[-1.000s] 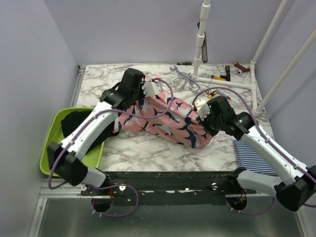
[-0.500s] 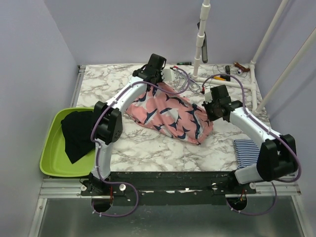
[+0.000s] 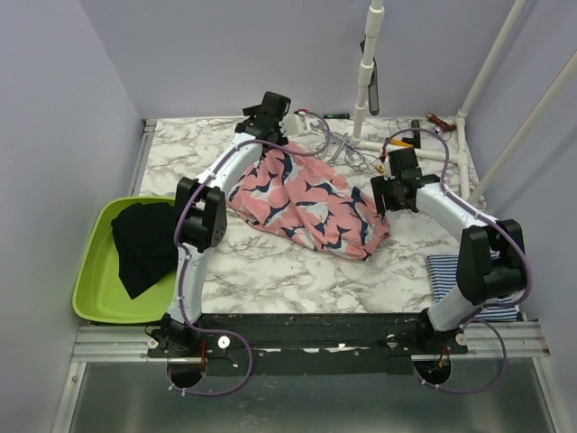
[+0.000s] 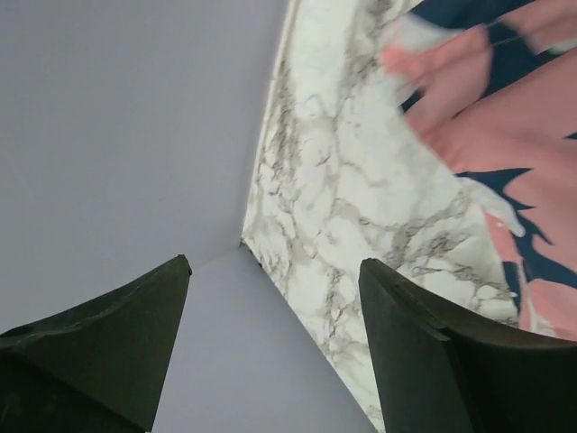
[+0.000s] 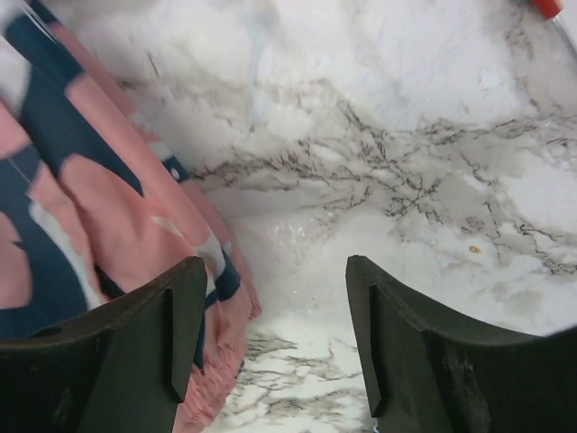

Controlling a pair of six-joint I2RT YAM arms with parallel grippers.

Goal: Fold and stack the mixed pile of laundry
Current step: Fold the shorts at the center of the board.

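Worktop (image 3: 261,266): marble slab carrying two of the three garments; the third sits in a basin at its left edge.
Pink garment (image 3: 311,203): shark print, lying rumpled in the middle of the worktop and not yet folded. Its long axis runs on a diagonal from far-left to near-right.
Basin (image 3: 90,271): lime green, at the near-left, well apart from the pink garment.
Black garment (image 3: 144,244): bunched inside the basin.
Striped garment (image 3: 446,278): navy and white, folded small at the near-right edge of the worktop, partly hidden by the right arm.
Left claw (image 4: 273,266): fingers spread apart with nothing between them. It hangs by the far-left end of the pink garment, and the cloth lies off to its right in the wrist view.
Right claw (image 5: 275,266): fingers spread and empty over bare marble. The hem of the pink garment lies just beside its left finger.
Deciding relation: one claw stands at each end of the pink garment's long axis, so each arm is nearer its own end, and the cloth lies between them.
Likely step: probably a fresh grasp on the two ends, to flatten or fold along that diagonal.
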